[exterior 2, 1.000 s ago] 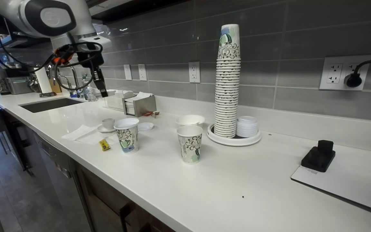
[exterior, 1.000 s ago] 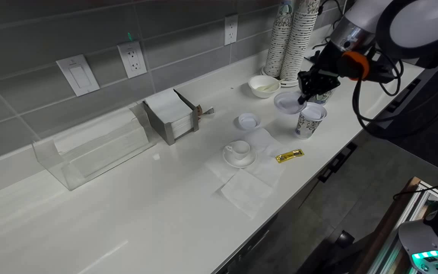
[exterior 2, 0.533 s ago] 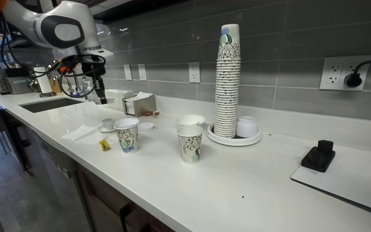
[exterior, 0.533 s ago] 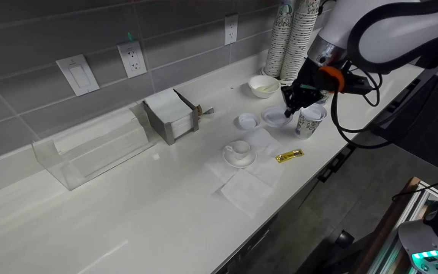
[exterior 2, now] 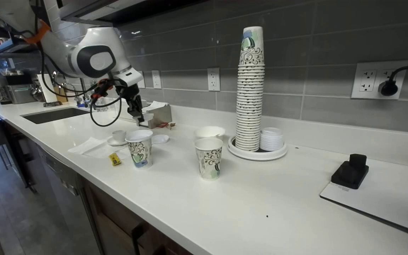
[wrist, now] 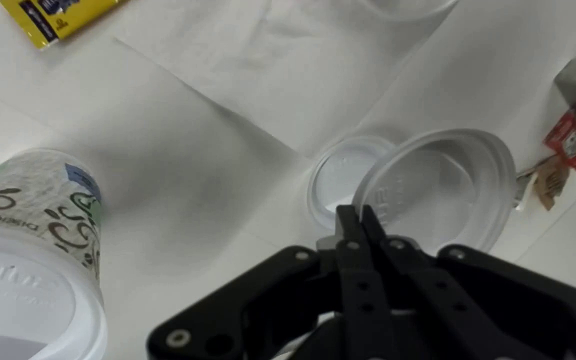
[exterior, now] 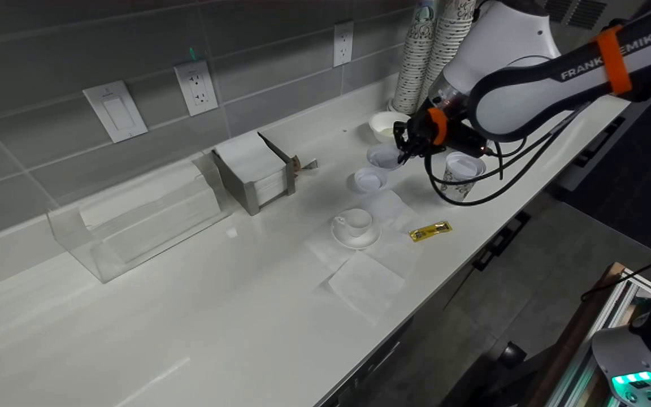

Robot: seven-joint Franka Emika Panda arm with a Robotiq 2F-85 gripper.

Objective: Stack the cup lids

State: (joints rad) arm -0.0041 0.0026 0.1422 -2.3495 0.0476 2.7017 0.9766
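Note:
My gripper (wrist: 359,214) is shut on the rim of a translucent cup lid (wrist: 440,192), which hangs tilted in the air. In the exterior views the held lid (exterior: 383,156) (exterior 2: 148,117) is beside the fingertips of my gripper (exterior: 402,159) (exterior 2: 141,120). Another cup lid (wrist: 340,175) lies flat on the counter. It also shows in both exterior views (exterior: 370,180) (exterior 2: 160,139). In the wrist view the held lid and fingertips overlap the right and lower edge of the lying lid; the held lid is above it, apart from it.
A lidded paper cup (exterior: 455,183) (wrist: 33,215) and an open paper cup (exterior 2: 209,161) stand near. A white bowl (exterior: 383,125), napkin holder (exterior: 255,175), small cup on a saucer (exterior: 355,226), yellow packet (exterior: 430,230) and tall cup stacks (exterior 2: 250,102) are around.
My gripper has carried the held lid from beside the lidded cup toward the lying lid and the wall side. The lying lid and the cups have not moved.

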